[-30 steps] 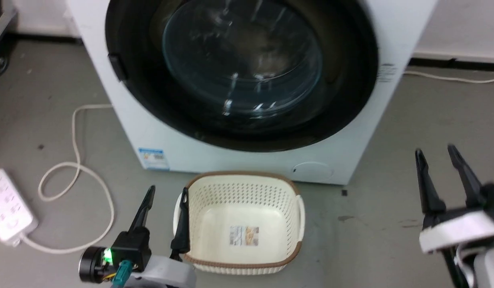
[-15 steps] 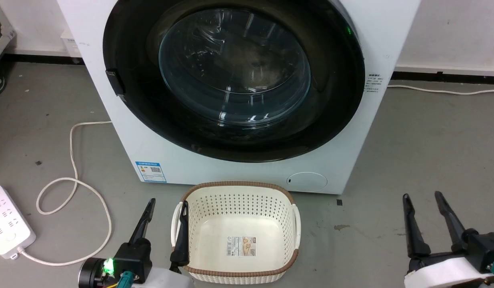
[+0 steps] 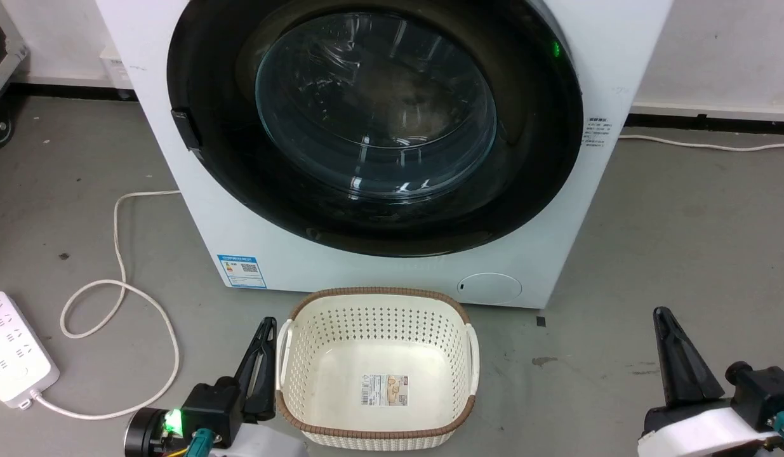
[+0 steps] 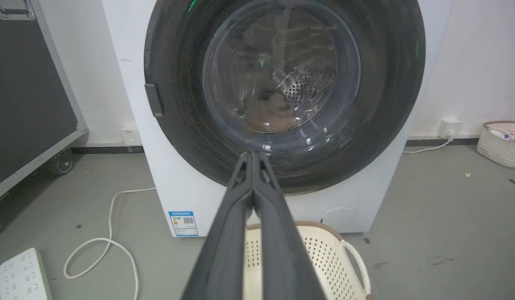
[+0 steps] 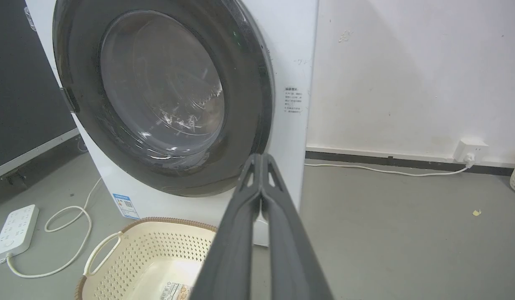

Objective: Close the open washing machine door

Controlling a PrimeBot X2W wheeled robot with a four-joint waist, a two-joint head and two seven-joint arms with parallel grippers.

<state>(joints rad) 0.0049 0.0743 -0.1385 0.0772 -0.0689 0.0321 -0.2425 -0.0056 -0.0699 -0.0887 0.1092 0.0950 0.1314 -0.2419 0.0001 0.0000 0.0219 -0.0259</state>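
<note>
Head view: the left gripper (image 3: 266, 327) is seen at 7 o'clock, rising from a black wrist block lit green, with its fingers pointed toward 12 and leaned slightly toward 1 o'clock. The right gripper (image 3: 664, 317) is seen at 5 o'clock, rising from a white cuff, with its fingers leaned slightly toward 11 o'clock. Both are held low over the grey floor (image 3: 684, 222), well apart from the door (image 3: 376, 120).

At 8 o'clock a white power strip (image 3: 11, 346) is laid on the floor, and a white cable (image 3: 119, 254) is looped from it toward the machine (image 3: 341, 257). A cream basket (image 3: 379, 293) with a brown rim is set at 6 o'clock, just in front of the machine. The left gripper is placed just beside the basket's left handle; whether they touch cannot be told. The door is found at 12 o'clock, lying flush against the machine's white front, with a dark tab at its 9 o'clock edge.

Left wrist view: a black wheeled case (image 4: 28, 91) is seen at 9 o'clock. The left gripper (image 4: 252, 155) is pointed at the door's 6 o'clock rim, its fingers pressed together tip to tip and clamped on nothing.

Right wrist view: the right gripper (image 5: 261, 157) is likewise brought together and empty, with the door at 10 o'clock and a wall socket (image 5: 470, 149) at 3 o'clock.
</note>
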